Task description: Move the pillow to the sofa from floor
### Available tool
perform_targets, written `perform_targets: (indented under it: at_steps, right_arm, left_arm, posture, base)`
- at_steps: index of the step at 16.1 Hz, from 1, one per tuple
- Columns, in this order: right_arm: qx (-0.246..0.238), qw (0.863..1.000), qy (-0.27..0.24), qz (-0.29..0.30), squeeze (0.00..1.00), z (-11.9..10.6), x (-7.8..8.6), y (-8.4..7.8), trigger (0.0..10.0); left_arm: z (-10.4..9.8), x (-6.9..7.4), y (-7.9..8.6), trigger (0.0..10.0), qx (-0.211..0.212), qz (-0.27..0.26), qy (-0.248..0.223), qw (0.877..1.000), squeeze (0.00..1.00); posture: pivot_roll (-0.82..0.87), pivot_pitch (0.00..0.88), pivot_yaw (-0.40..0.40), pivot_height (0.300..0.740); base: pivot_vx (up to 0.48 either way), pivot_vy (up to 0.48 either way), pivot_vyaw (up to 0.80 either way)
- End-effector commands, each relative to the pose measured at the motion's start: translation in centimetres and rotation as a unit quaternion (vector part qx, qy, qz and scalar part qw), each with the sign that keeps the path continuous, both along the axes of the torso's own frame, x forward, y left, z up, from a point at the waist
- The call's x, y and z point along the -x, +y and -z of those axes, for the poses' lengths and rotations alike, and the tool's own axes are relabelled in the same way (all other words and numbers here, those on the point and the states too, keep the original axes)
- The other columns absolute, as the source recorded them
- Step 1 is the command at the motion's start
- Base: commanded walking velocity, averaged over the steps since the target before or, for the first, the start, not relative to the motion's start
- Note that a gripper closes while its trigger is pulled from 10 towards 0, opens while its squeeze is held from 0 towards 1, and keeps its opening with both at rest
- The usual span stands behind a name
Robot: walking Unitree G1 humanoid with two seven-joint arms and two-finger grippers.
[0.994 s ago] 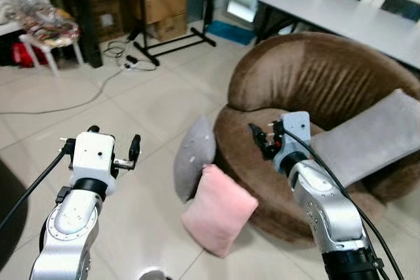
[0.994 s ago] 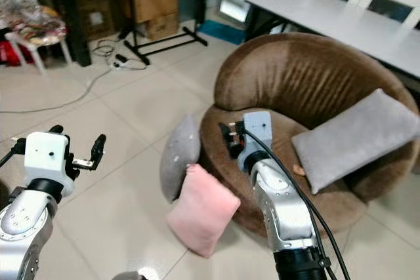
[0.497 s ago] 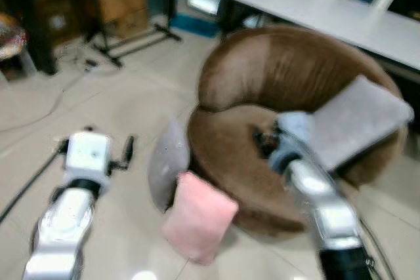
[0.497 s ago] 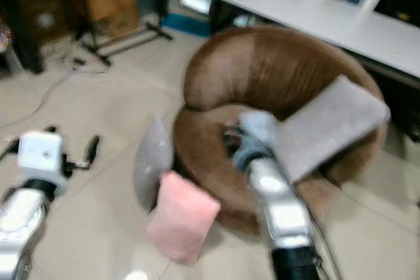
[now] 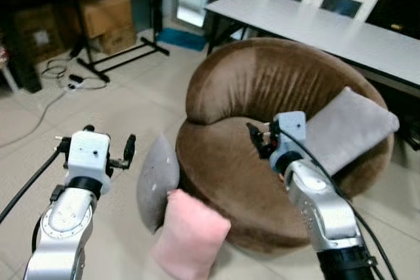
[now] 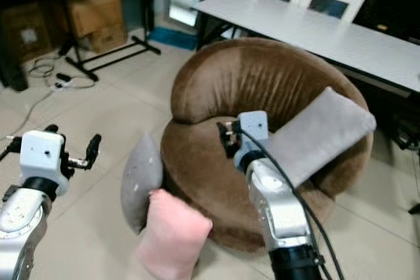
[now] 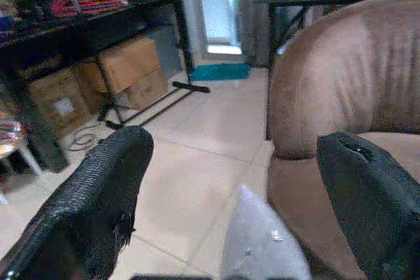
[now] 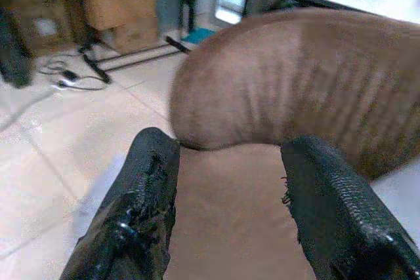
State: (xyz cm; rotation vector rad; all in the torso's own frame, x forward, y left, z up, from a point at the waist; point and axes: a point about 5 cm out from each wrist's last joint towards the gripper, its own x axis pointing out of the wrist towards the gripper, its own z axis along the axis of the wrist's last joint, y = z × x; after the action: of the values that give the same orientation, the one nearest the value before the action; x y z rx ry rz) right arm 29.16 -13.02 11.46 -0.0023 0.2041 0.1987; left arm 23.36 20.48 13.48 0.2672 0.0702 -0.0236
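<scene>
Pink pillow on floor, leaning against sofa front. Grey pillow upright just beside it, touching sofa base. Second grey pillow on sofa seat. Left hand raised over floor near grey pillow, fingers wide apart, empty. Right hand over sofa seat, fingers apart, empty.

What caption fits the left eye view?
Both end effectors raised open before a brown sofa, grey pillow and pink pillow leaning against its base.
</scene>
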Motion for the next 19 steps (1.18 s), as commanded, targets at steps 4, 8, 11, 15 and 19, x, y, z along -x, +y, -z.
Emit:
perform_targets:
  at_steps: [4, 8, 11, 15, 19]
  right_arm:
    - [0.006, 1.000, 0.001, 0.005, 0.00, 0.10, -0.15, -0.16, 10.0]
    - [0.010, 1.000, 0.003, 0.006, 0.00, 0.22, -0.01, -0.19, 10.0]
    - [0.015, 1.000, 0.004, 0.010, 0.00, 0.30, 0.05, -0.20, 10.0]
    - [0.017, 1.000, 0.006, 0.002, 0.00, 0.40, 0.19, -0.15, 10.0]
    - [0.001, 1.000, 0.007, 0.002, 0.00, 0.40, 0.26, -0.19, 10.0]
  left_arm:
    - [-0.09, 0.00, -0.28, 10.0, -0.006, 0.009, 0.000, 1.000, 0.00]
    - [-0.09, 0.06, -0.25, 10.0, -0.009, 0.012, 0.002, 1.000, 0.00]
    - [-0.11, -0.04, -0.29, 10.0, -0.010, 0.015, 0.003, 1.000, 0.00]
    - [-0.08, 0.05, -0.35, 10.0, -0.011, 0.017, 0.006, 1.000, 0.00]
    - [0.18, -0.04, -0.07, 10.0, -0.030, -0.002, 0.011, 0.999, 0.00]
  posture:
    - [0.06, 0.000, -0.116, 0.740]
    - [0.05, 0.000, -0.107, 0.740]
    - [0.05, 0.000, -0.102, 0.740]
    - [0.05, 0.000, -0.101, 0.740]
    - [0.05, 0.000, -0.101, 0.740]
  base:
    - [0.291, 0.000, 0.00]
    - [0.291, 0.000, 0.00]
    - [0.290, 0.000, 0.00]
    - [0.292, 0.000, 0.00]
    - [0.138, 0.000, 0.20]
